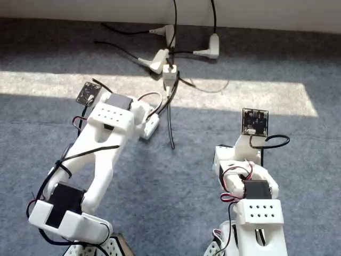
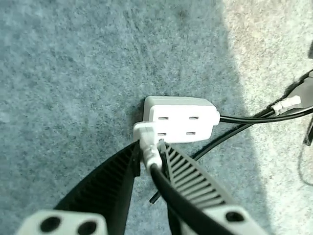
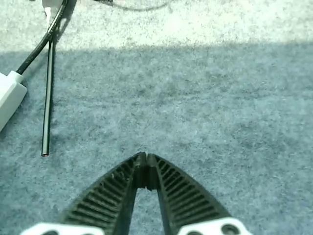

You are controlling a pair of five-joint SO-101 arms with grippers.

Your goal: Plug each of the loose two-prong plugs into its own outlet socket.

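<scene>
The left gripper pinches the light, rigid plug by its neck against the outlet block, where the stiff cord will likely twist it, while the right gripper is pressed together on nothing.

Two arms, one outlet block, one gripped plug, at least three loose plugs.

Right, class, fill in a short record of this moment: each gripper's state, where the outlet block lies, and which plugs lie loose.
left gripper: shut on a white two-prong plug with a black cord
held plug position: at one end of the white plastic outlet block; cannot tell if its prongs are seated
block sockets: two slot pairs visible and free
right gripper: shut, holding nothing, over the grey carpet
loose plugs: at least three white ones on the carpet beyond the arms: angled plug, middle plug, far plug
</scene>
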